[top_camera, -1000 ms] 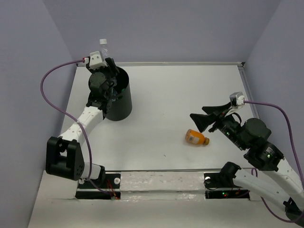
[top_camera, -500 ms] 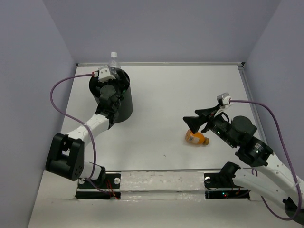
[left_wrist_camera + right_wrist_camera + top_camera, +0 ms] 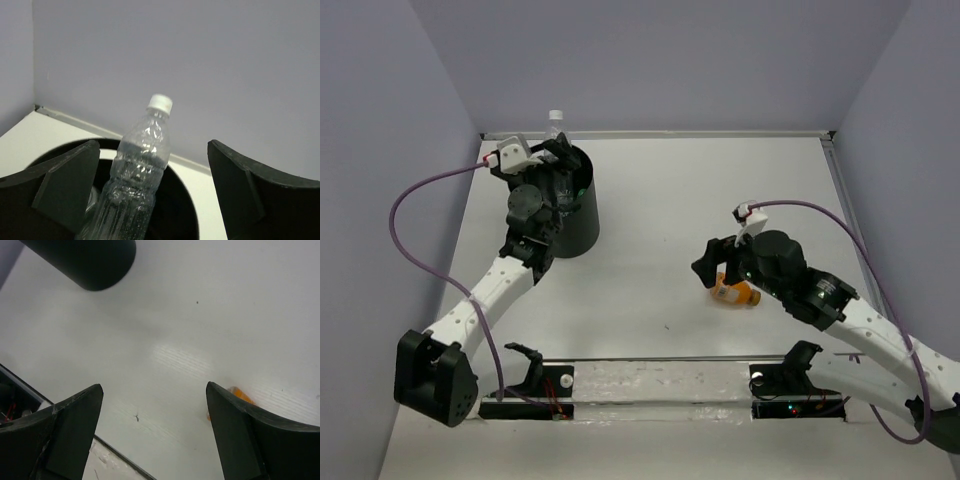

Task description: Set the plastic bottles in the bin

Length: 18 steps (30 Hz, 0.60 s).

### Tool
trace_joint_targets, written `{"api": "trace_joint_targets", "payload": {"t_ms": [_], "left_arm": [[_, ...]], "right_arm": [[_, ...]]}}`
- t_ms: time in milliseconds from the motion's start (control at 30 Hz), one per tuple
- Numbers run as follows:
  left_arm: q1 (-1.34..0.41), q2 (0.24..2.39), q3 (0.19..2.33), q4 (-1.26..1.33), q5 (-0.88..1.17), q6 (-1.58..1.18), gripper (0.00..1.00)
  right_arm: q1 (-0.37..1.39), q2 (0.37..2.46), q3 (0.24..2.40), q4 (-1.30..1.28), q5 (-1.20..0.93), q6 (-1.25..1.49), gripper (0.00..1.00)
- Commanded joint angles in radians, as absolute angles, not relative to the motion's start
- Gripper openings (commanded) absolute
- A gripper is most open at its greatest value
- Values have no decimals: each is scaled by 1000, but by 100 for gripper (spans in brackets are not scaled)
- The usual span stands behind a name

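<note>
The black bin (image 3: 570,215) stands at the back left of the table. A clear bottle with a white cap (image 3: 142,175) stands in it, its neck poking above the rim (image 3: 556,118). My left gripper (image 3: 558,160) hovers at the bin's mouth, open, the bottle between its wide jaws (image 3: 153,145) and free of the right finger. An orange bottle (image 3: 735,292) lies on its side at mid-right. My right gripper (image 3: 715,268) is open just above and left of it; in the right wrist view (image 3: 154,386) only an orange sliver (image 3: 240,394) peeks past the right finger.
Lilac walls close in the white table (image 3: 660,190) on three sides, with a metal rail (image 3: 835,170) along the right edge. The bin's base (image 3: 90,260) shows at the top left of the right wrist view. Both arm bases sit at the near edge.
My left gripper opened and let go of the clear bottle, which dropped lower into the bin. My right arm swung left and down toward the orange bottle, jaws widening.
</note>
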<state>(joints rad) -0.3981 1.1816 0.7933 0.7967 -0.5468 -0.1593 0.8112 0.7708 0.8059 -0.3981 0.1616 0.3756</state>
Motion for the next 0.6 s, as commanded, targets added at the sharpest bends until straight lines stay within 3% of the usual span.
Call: {"api": "trace_joint_targets", "payload": {"t_ms": [0,300,433,567], "left_arm": [[-403,1071,905,735,-571,-189,99],[-402,950,1166,201,-286,-281,99],[-402,809,1129,26,-135,-276,99],[-403,651,988,-89,-129,-291,99]], "right_arm": [[811,830,830,-514,219,402,91],[811,1046,979,-775,353,376,94],[811,1136,1093,-853,337,373,94],[811,1300,1175,-1034,374,391,99]]}}
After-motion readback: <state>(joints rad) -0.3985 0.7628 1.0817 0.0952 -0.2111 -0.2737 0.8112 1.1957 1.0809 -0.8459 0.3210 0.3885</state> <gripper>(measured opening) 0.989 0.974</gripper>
